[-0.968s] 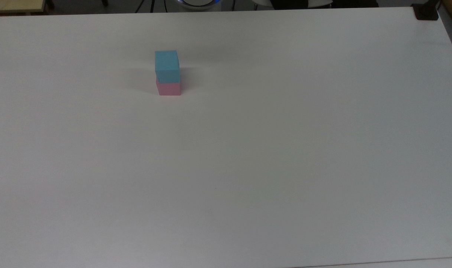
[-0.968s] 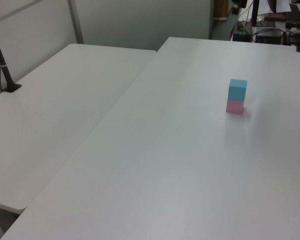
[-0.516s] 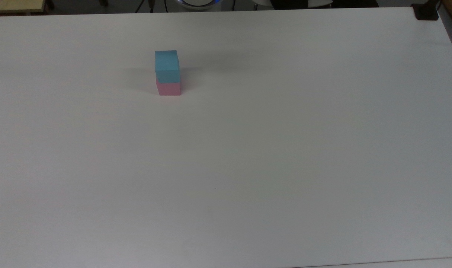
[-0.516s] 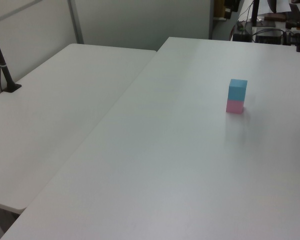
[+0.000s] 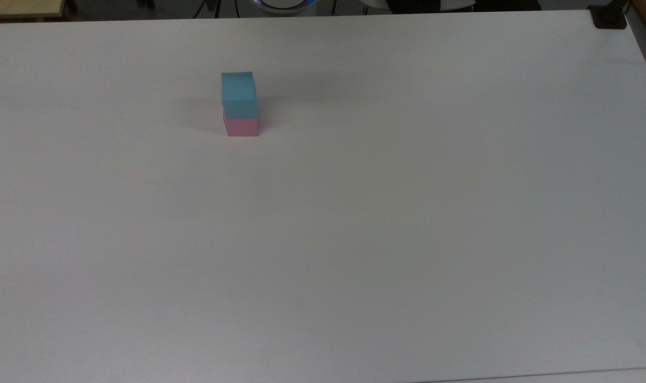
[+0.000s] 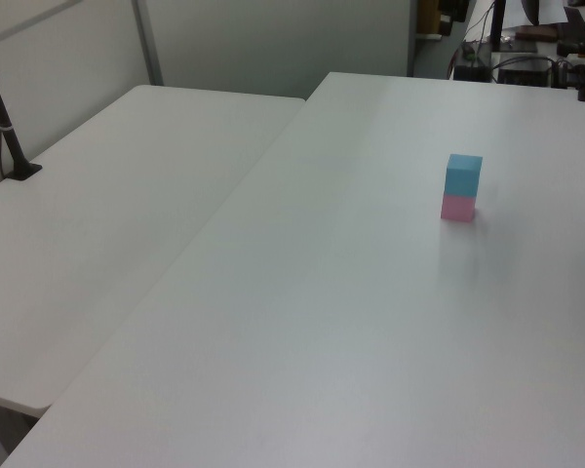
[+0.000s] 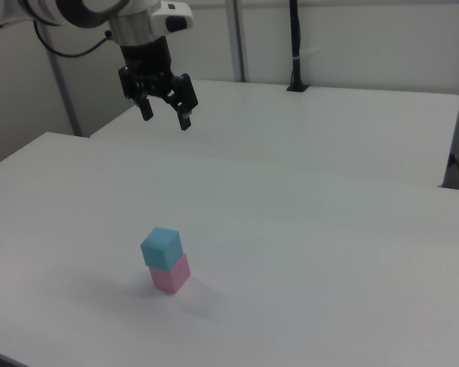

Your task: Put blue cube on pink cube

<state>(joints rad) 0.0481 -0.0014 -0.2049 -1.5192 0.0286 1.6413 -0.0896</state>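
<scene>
The blue cube (image 5: 238, 94) (image 6: 463, 174) (image 7: 161, 247) rests squarely on top of the pink cube (image 5: 241, 127) (image 6: 457, 207) (image 7: 171, 275), making a two-block stack on the white table (image 5: 354, 213). In the right view my gripper (image 7: 166, 117) hangs high above the table, well up and behind the stack, its two black fingers spread apart and open with nothing between them. Nothing touches the stack.
A second white table (image 6: 97, 214) (image 7: 329, 130) adjoins the work table. A black post (image 6: 5, 127) (image 7: 294, 46) is clamped to it. A dark clamp (image 5: 610, 18) sits at the top view's upper right corner. Cluttered equipment (image 6: 526, 49) stands beyond the table's far end.
</scene>
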